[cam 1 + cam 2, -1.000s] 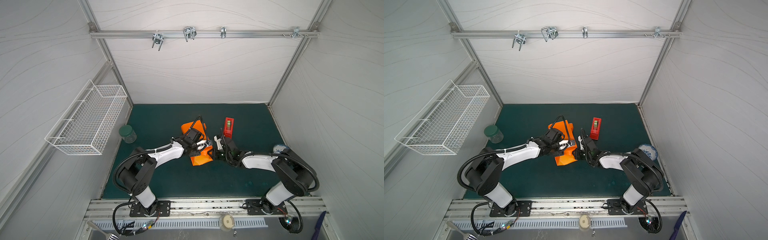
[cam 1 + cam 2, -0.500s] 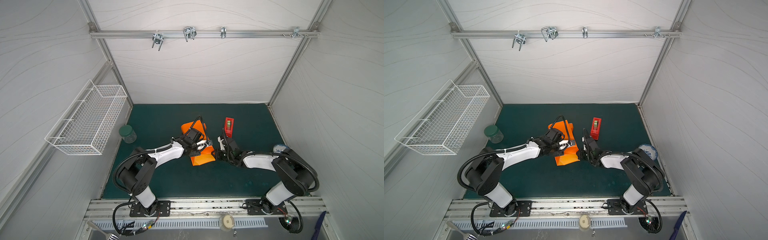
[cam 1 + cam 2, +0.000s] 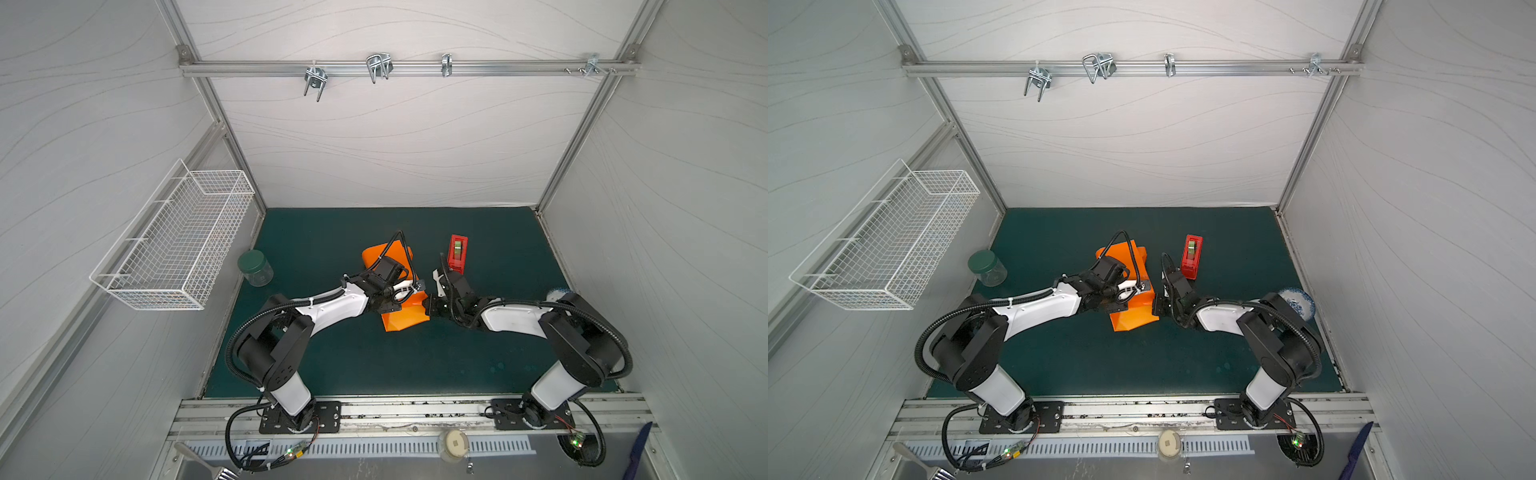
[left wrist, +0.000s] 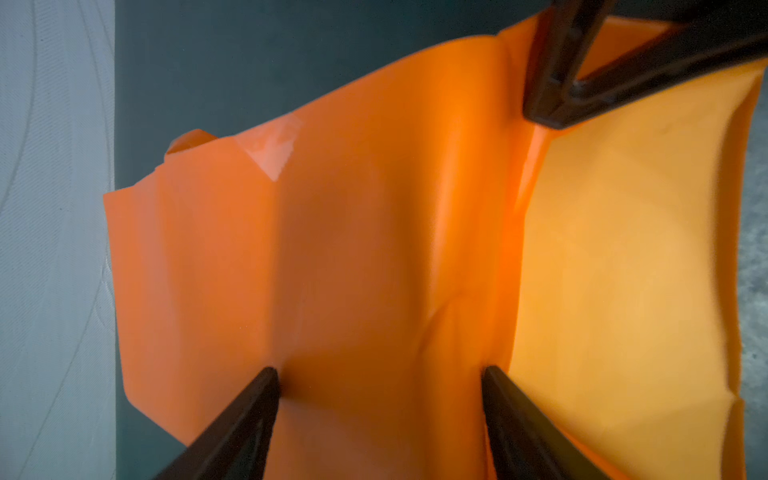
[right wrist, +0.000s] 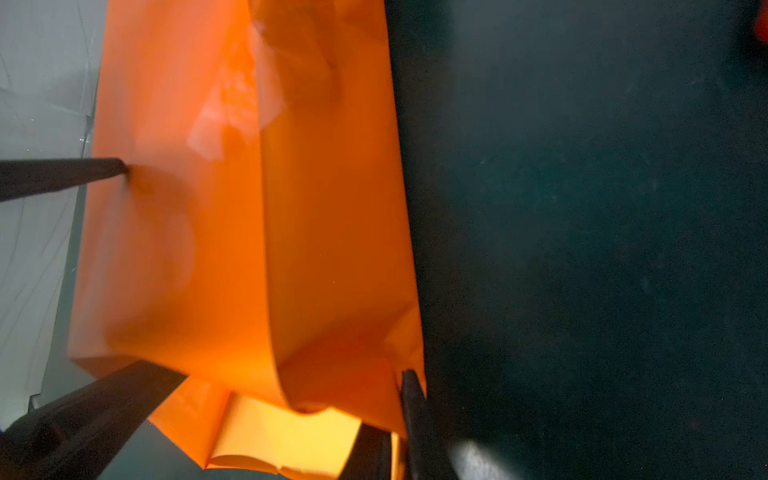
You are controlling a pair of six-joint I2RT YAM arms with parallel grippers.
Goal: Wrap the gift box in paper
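The orange paper lies folded over a low block on the green mat, and the gift box is hidden under it. My left gripper is open, its two fingertips set wide apart and pressing down on the paper's top. My right gripper is at the wrapped block's right side, shut on a loose flap of the paper. A patch of clear tape shows on the paper.
A red tape dispenser stands just behind my right gripper. A green-lidded jar sits at the mat's left edge below a wire basket on the wall. A blue-patterned bowl sits behind the right arm.
My right gripper's jaws have closed onto the paper's right edge. The left gripper has stayed pressed on the paper's top.
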